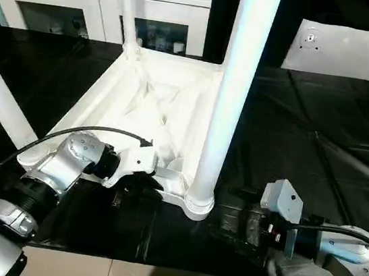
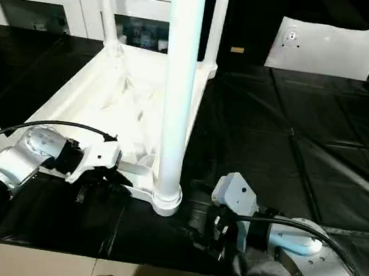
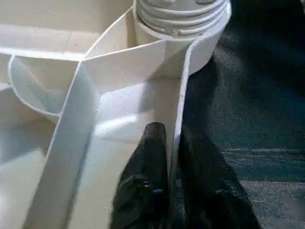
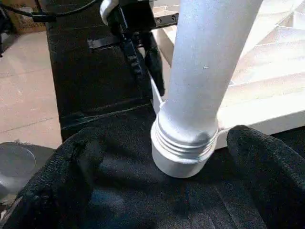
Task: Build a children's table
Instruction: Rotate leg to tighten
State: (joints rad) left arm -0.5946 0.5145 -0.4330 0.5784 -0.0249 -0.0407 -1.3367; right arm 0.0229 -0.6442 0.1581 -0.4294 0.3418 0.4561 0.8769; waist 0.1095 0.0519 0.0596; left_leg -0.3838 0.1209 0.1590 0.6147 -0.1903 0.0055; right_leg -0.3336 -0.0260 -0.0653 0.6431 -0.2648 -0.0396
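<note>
Upturned white table top [image 1: 149, 109] on the black-covered surface [image 1: 306, 147], ribbed underside up, near rim wall pinched between the left gripper [image 3: 174, 143] jaws, one finger inside and one outside, just beside the corner socket. Upright leg [image 1: 236, 83] seated in that socket, threaded collar between the spread jaws of the right gripper [image 4: 186, 143], untouched. Left forearm reaching in level from the side; right low, pointing at the leg. Smooth tapered plastic, thin ribs.

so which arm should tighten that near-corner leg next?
Right, probably. The right gripper has its fingers open on either side of the leg's threaded base at the corner socket. The left gripper is already pinching the table top's rim, bracing it.
</note>
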